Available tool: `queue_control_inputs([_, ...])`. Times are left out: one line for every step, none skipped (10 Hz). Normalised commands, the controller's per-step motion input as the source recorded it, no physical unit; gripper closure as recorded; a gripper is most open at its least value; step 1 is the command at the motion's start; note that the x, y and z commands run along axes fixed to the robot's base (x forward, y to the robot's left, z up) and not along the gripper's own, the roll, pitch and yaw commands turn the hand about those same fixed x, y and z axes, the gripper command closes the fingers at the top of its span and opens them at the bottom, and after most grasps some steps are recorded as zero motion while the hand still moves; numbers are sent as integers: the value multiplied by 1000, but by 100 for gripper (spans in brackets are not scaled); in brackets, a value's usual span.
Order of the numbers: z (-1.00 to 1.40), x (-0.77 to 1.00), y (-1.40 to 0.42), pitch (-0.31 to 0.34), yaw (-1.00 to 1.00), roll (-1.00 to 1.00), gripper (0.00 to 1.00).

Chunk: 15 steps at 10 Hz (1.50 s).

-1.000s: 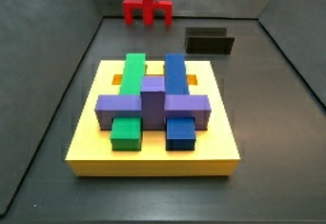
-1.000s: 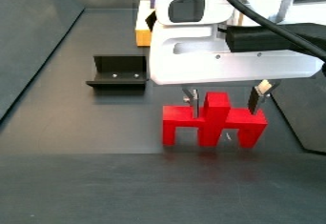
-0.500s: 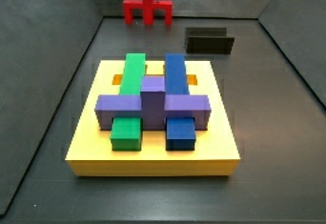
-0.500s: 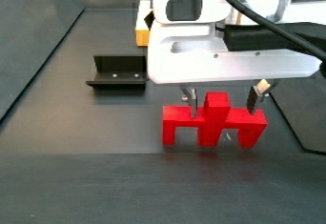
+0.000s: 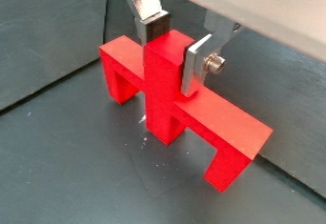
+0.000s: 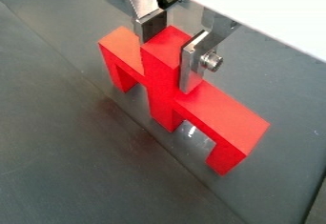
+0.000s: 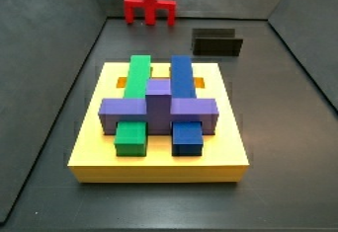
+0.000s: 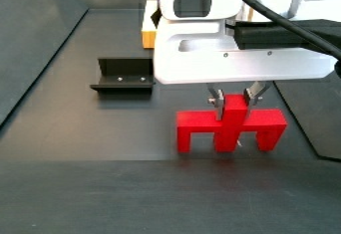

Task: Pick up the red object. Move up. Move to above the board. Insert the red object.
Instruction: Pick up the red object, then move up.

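The red object is at the far end of the floor, away from the yellow board. My gripper is straight above it, and its fingers are shut on the central upright post. Both wrist views show the silver plates pressed against the two sides of the post, with the gripper over the bar. The legs sit at or just above the floor. In a side view the red object shows at the back, beyond the board.
The board carries a green block, a blue block and a purple cross-shaped block. The dark fixture stands on the floor between the board and the red object. Grey walls bound the floor.
The fingers have closed from a wide gap onto the red post. The red object has shifted slightly sideways and a little upward.
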Motion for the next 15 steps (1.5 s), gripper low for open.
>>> queue_control_inputs([0, 0, 0, 0, 0, 0, 100])
queue_control_inputs([0, 0, 0, 0, 0, 0, 100])
queue_control_inputs([0, 0, 0, 0, 0, 0, 100])
queue_control_inputs([0, 0, 0, 0, 0, 0, 100])
queue_control_inputs([0, 0, 0, 0, 0, 0, 100])
queue_control_inputs([0, 0, 0, 0, 0, 0, 100])
queue_control_inputs([0, 0, 0, 0, 0, 0, 100])
queue_control_inputs([0, 0, 0, 0, 0, 0, 100])
queue_control_inputs([0, 0, 0, 0, 0, 0, 100])
queue_control_inputs([0, 0, 0, 0, 0, 0, 100])
queue_control_inputs([0, 0, 0, 0, 0, 0, 100])
queue_control_inputs([0, 0, 0, 0, 0, 0, 100])
queue_control_inputs([0, 0, 0, 0, 0, 0, 100])
queue_control_inputs([0, 0, 0, 0, 0, 0, 100])
queue_control_inputs([833, 0, 0, 0, 0, 0, 100])
